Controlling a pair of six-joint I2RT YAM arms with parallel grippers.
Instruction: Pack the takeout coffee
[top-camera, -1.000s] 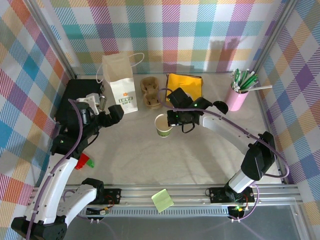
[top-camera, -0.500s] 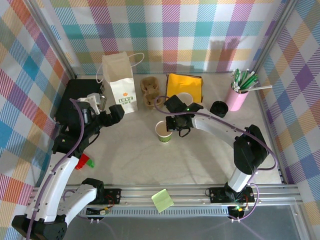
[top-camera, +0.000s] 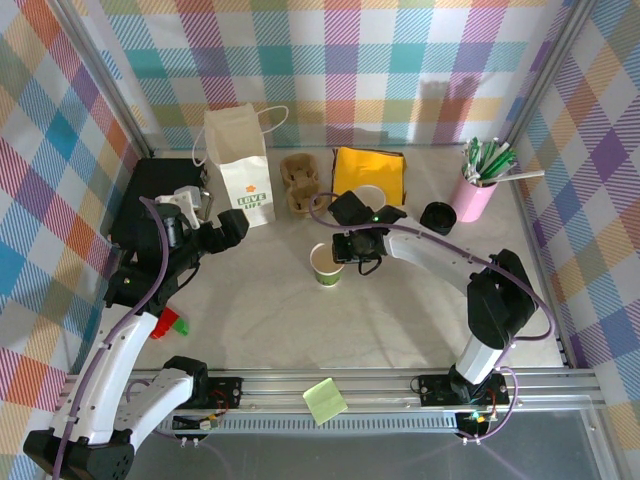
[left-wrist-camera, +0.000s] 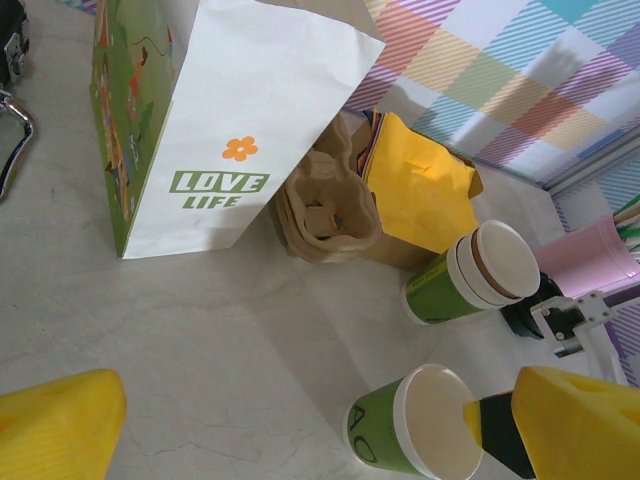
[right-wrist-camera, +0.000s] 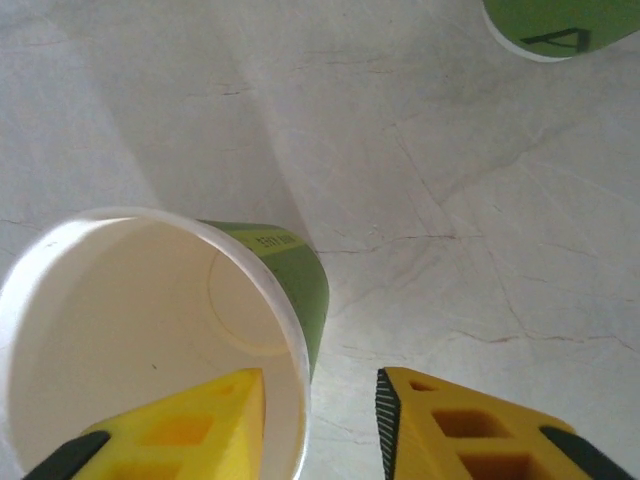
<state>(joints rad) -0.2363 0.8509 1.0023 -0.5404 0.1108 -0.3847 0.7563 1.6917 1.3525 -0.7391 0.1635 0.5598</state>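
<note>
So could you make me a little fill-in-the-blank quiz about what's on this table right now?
The takeout coffee cup stands ___ on the table.
The right gripper has one finger ___ that cup, the other outside.
The paper bag reads LOVE ___.
The straws stand in a holder coloured ___.
Missing: upright; inside; LIFE; pink.

bright, even overhead light, soft shadows, sharp.

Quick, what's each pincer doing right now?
Left pincer: open, holding nothing.
Right pincer: open, straddling the rim of the paper cup, one finger inside it, not clamped on it.
</note>
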